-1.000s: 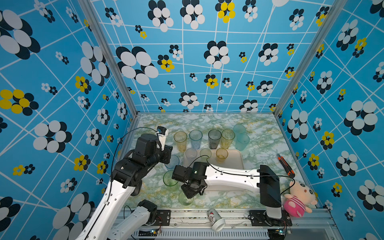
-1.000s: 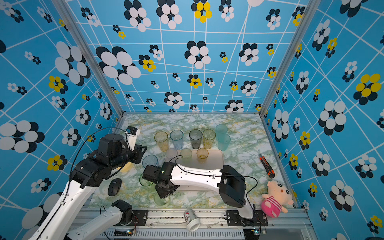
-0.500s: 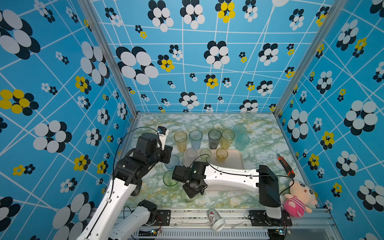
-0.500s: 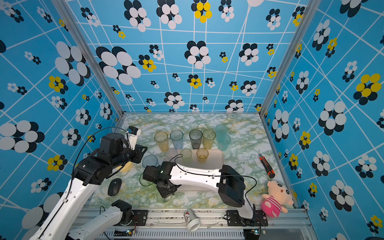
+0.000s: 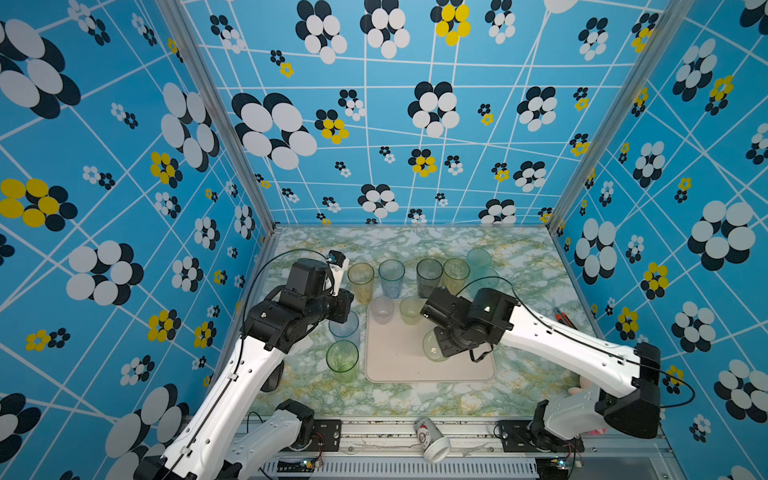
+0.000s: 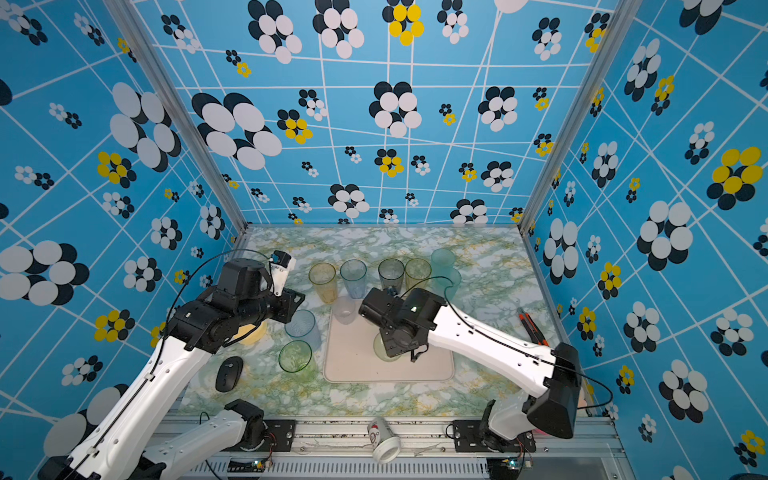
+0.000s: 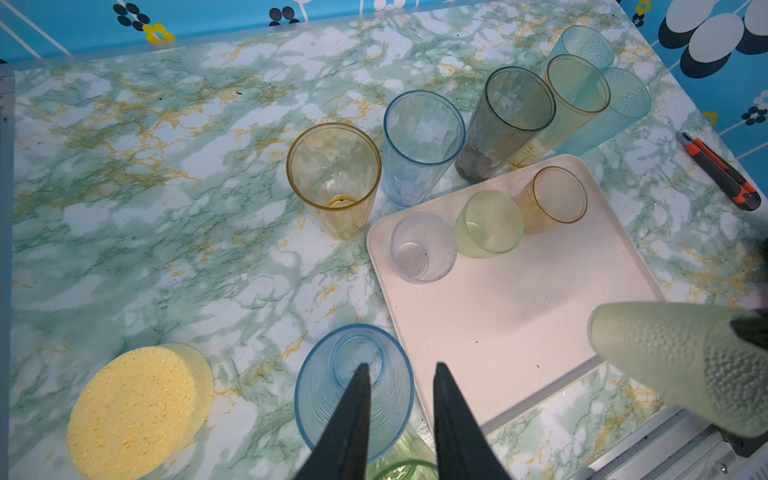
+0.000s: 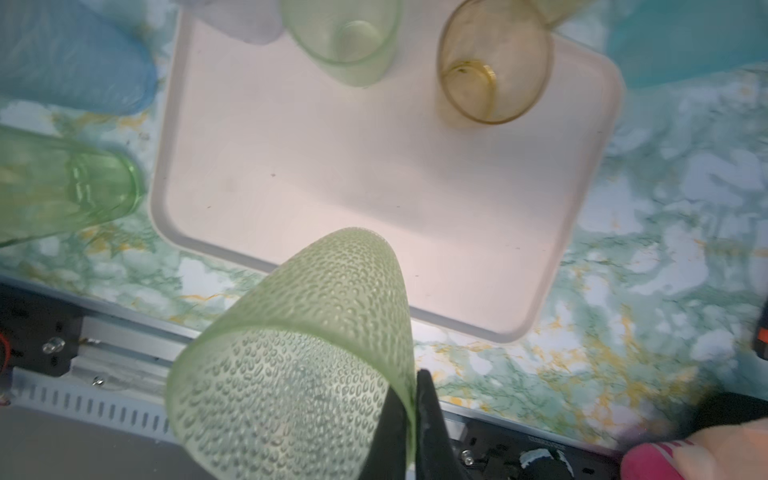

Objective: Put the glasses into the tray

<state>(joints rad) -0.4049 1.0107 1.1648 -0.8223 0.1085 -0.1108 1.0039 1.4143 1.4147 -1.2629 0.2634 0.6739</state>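
Observation:
My right gripper (image 8: 411,378) is shut on the rim of a pale green dimpled glass (image 8: 311,332), one finger inside it and one outside. The glass (image 5: 432,347) hangs tilted above the front of the cream-pink tray (image 5: 399,357). Three short glasses stand at the tray's back: clear (image 7: 422,249), pale green (image 7: 490,222) and amber (image 7: 552,199). My left gripper (image 7: 401,368) is open over a short blue glass (image 7: 353,386) left of the tray. A green glass (image 5: 342,357) stands just in front of the blue one.
Several tall glasses (image 5: 391,276) stand in a row behind the tray. A yellow sponge (image 7: 137,411) and a black mouse (image 6: 228,374) lie at the left, an orange box cutter (image 7: 719,170) at the right. A paper cup (image 5: 432,440) lies on the front rail.
The right gripper closed on the pale green glass near the table's front, lifted it and carried it right, over the tray. The left arm barely moved.

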